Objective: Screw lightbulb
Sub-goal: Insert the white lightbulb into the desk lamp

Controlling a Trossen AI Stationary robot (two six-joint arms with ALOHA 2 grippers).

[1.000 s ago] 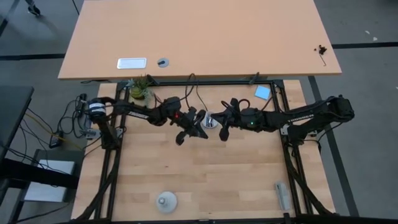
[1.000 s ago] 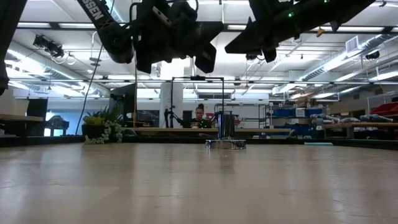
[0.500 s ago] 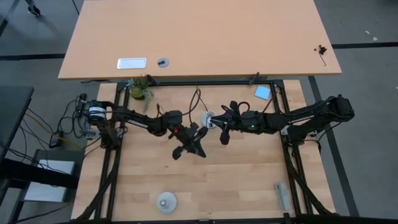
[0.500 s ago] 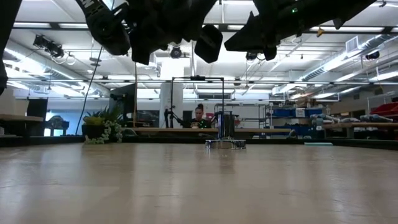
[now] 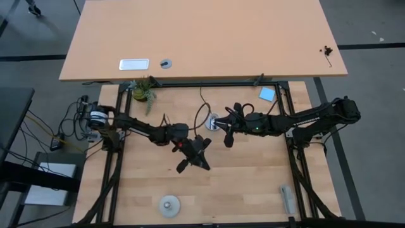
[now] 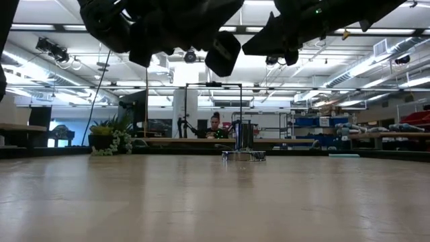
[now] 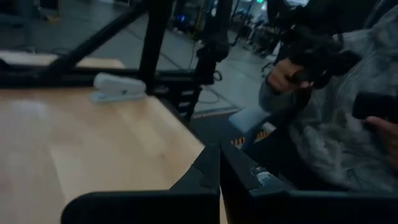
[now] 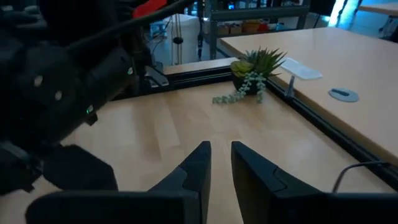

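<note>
The left gripper (image 5: 193, 156) is hovering mid-table, jaws nearly closed; the right gripper (image 5: 229, 130) is hanging beside the socket (image 5: 214, 123), jaws narrowly parted.

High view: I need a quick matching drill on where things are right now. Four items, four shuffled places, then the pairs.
1. lightbulb
2. socket disc
3. potted plant
4. left gripper

A. above the middle of the table
B. near edge, left of centre
C. far left corner
D. beside the right gripper

Pairs: 1-B, 2-D, 3-C, 4-A
</note>
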